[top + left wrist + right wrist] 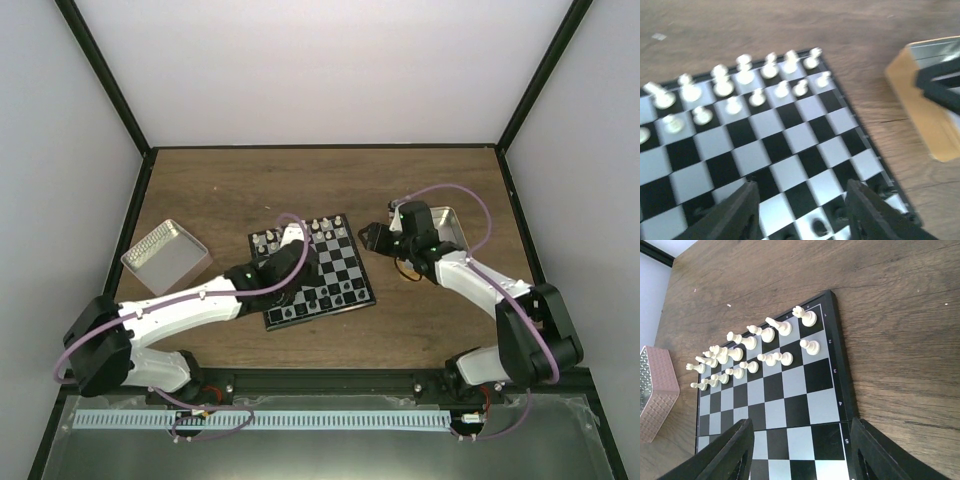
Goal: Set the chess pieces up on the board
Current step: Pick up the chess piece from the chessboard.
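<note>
Black chess pieces (816, 226) line the board's (340, 262) near edge; left gripper (800, 186) hovers over them, jaws apart (likely to free one); right gripper (801, 422) hangs beside the board, jaws apart, empty.

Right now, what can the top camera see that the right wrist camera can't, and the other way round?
Only the top camera: the black chess pieces on the near side, the whole left arm and right arm, and a second metal tin beside the right one.
Only the right wrist camera: the little row numbers printed on the black border, readable up close.
Both: the chessboard, the white chess pieces in two rows, and the dimpled metal tin.
</note>
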You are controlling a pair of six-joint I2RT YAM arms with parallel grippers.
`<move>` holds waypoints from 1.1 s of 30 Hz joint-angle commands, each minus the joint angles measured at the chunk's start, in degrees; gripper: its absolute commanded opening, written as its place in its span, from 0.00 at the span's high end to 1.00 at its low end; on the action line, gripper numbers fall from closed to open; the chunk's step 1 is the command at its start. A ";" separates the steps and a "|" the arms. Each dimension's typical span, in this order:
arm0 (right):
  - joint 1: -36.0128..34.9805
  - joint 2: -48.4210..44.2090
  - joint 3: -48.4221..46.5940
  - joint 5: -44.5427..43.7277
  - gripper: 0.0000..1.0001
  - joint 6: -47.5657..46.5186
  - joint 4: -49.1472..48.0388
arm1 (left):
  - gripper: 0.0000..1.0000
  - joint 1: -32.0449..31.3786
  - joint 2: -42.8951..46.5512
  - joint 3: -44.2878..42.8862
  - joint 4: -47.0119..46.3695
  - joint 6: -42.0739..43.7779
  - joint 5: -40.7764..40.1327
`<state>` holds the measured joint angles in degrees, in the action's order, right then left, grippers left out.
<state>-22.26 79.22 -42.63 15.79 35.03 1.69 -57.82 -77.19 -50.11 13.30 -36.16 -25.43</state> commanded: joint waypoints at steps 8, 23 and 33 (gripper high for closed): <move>-1.27 2.14 -3.89 1.88 0.45 0.90 0.06 | 0.50 8.91 3.93 7.99 12.55 -10.27 9.14; -2.17 2.10 -3.94 1.12 0.45 0.33 0.36 | 0.71 11.50 -7.40 2.46 11.93 -7.53 9.90; -2.18 2.00 -3.77 0.13 0.45 -0.25 0.77 | 0.78 11.72 -9.69 1.50 12.98 -6.82 10.95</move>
<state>-23.99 81.28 -44.51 16.71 35.40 1.74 -46.41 -86.63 -47.48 25.76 -43.64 -14.83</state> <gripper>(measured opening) 0.548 0.217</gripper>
